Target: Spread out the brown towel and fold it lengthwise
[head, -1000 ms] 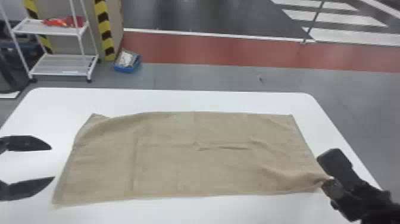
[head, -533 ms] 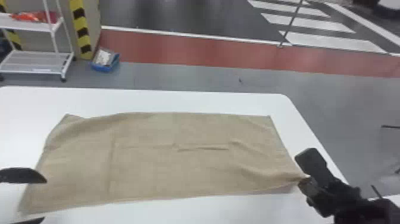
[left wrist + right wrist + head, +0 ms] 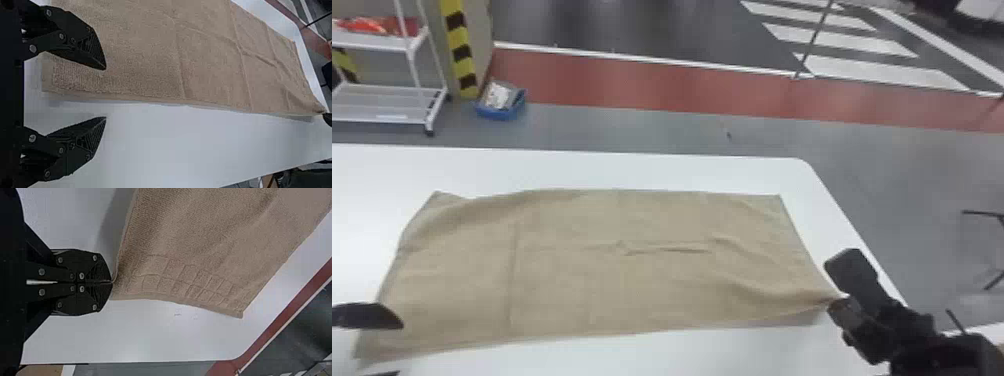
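My left gripper (image 3: 369, 345) is at the near left corner of the brown towel (image 3: 642, 265) in the head view. In its wrist view the left gripper (image 3: 105, 93) stands open, one finger over the towel (image 3: 148, 58) and the other over bare table, with the towel's edge between them. My right gripper (image 3: 834, 305) is shut on the near right corner, which is drawn to a point. The right wrist view has the right gripper (image 3: 111, 282) closed on that corner of the towel (image 3: 219, 239). The towel lies spread wide, with small creases near its middle.
The white table (image 3: 632, 172) surrounds the towel, its right edge running close by my right gripper. On the floor beyond stand a white shelf rack (image 3: 387, 102) and a blue bin (image 3: 502, 107).
The head view has swung to the right, so the towel and table sit farther left in it. My right gripper still holds the corner.
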`<control>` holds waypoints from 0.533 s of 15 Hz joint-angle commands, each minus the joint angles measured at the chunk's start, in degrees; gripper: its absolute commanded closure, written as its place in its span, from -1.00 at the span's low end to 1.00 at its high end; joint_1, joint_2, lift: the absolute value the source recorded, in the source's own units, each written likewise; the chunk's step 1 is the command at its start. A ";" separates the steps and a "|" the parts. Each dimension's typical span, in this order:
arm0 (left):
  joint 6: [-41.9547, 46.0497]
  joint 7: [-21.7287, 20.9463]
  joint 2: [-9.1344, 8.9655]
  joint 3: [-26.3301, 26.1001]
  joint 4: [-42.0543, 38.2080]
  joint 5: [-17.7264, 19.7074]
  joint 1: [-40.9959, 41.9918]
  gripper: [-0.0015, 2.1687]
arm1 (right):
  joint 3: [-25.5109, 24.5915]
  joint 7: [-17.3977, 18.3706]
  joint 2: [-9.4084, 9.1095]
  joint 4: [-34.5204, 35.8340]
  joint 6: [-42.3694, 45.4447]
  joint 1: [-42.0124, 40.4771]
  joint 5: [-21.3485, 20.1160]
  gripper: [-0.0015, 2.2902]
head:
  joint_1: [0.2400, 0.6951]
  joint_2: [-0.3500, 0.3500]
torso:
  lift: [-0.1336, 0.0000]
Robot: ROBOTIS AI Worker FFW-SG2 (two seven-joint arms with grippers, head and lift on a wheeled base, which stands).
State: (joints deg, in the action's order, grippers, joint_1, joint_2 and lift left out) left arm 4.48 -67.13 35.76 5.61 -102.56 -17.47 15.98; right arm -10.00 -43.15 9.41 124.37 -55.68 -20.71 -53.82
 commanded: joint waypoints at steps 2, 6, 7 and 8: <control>-0.04 0.16 -0.08 -0.16 1.22 -1.25 -0.60 -0.52 | -0.10 0.00 0.00 0.09 0.00 -0.21 0.12 0.18 | 1.00 -0.69 | -0.86; -1.80 0.95 0.36 -0.60 1.49 -1.34 -1.30 -0.08 | -0.10 0.00 0.00 0.70 0.00 -0.65 0.12 0.18 | 1.00 -0.65 | -0.86; -2.15 0.95 0.54 -0.60 1.49 -1.34 -1.30 -0.07 | -0.10 0.00 0.00 0.88 0.00 -0.74 0.12 0.18 | 1.00 -0.65 | -0.86; -3.03 0.78 0.54 -0.60 1.49 -1.34 -1.30 -0.07 | -0.10 0.00 0.00 1.05 0.00 -0.83 0.12 0.18 | 1.00 -0.63 | -0.86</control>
State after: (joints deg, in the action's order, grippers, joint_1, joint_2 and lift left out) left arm 2.46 -66.28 36.19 5.02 -101.09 -18.82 14.71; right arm -10.11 -43.15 9.40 125.18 -55.68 -21.39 -53.70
